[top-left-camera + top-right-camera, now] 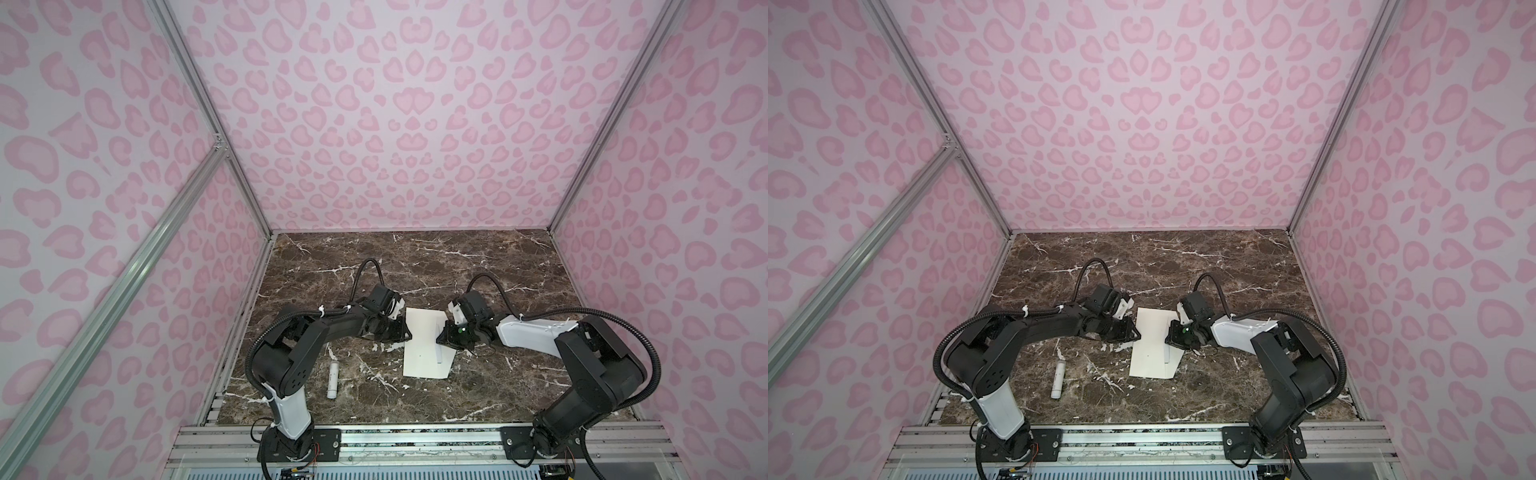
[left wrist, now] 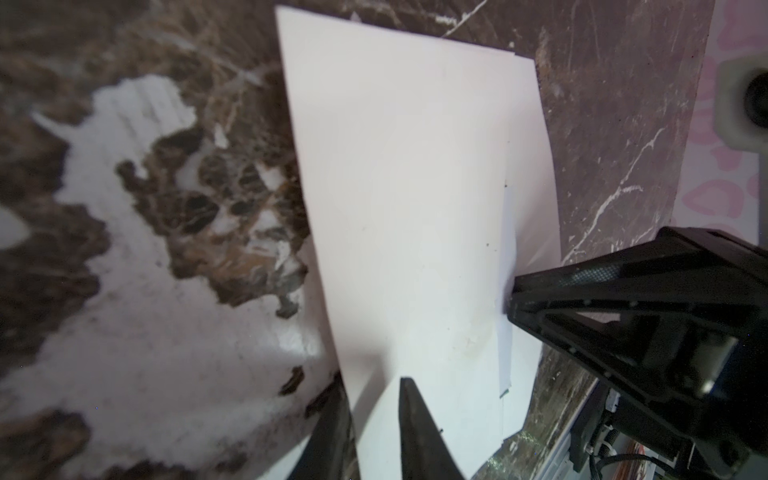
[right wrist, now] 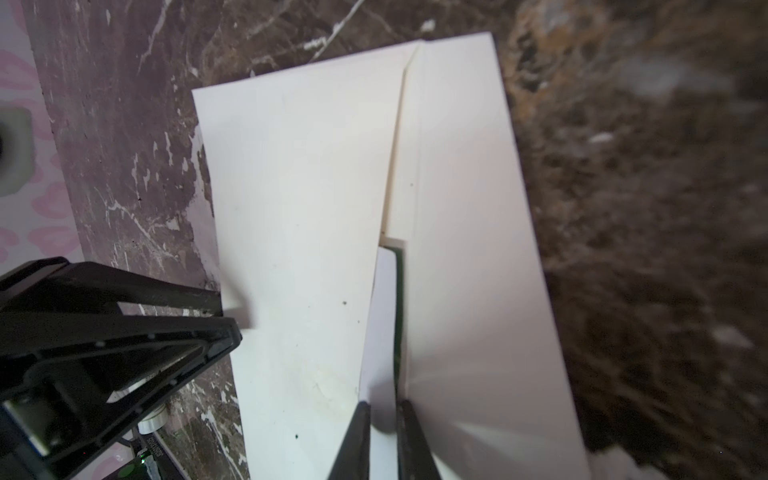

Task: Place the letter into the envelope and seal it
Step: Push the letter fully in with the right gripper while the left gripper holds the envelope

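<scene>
Cream envelope (image 1: pixel 424 345) lies flat at worktop (image 1: pixel 498 395) centre; left gripper (image 1: pixel 408 333) clamps its 9 o'clock edge. Right gripper (image 3: pixel 384 415), at 3 o'clock, pinches the letter (image 3: pixel 384 324), partly inside the mouth by the open flap (image 3: pixel 469 249). Both prob. light, thin, bendy, slippery: hold at edges, push slow w/o buckling.

Cream-white paper envelope (image 3: pixel 299 187), pale grey-white card with green border (image 3: pixel 384 299) between black right gripper (image 3: pixel 384 411) fingers, brown white-veined marble tabletop (image 3: pixel 623 249) beneath, pink leopard-spotted wall panels (image 1: pixel 395 104) beyond.
</scene>
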You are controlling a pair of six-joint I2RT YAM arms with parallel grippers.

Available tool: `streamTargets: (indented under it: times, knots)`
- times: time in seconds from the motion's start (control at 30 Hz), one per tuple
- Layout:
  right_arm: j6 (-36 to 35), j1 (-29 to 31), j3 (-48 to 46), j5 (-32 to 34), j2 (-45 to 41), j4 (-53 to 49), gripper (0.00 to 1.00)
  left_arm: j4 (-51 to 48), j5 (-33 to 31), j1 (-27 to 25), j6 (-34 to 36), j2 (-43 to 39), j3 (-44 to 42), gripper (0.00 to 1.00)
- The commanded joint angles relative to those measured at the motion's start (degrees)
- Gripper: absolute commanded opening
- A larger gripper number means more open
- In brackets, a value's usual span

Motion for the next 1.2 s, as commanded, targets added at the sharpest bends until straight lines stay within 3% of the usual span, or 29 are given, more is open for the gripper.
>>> streamTargets:
  times: [0.0, 1.17]
  knots:
    - [0.65, 0.17, -0.43, -0.73, -0.05, -0.33, 0.16, -2.01, -0.64, -0.13, 0.17, 0.33, -0.39, 0.25]
    - [3.54, 0.22, -1.34, -3.36, -0.08, 4.31, 0.25, -2.3, -0.74, -0.13, 0.35, 0.57, -0.24, 0.23]
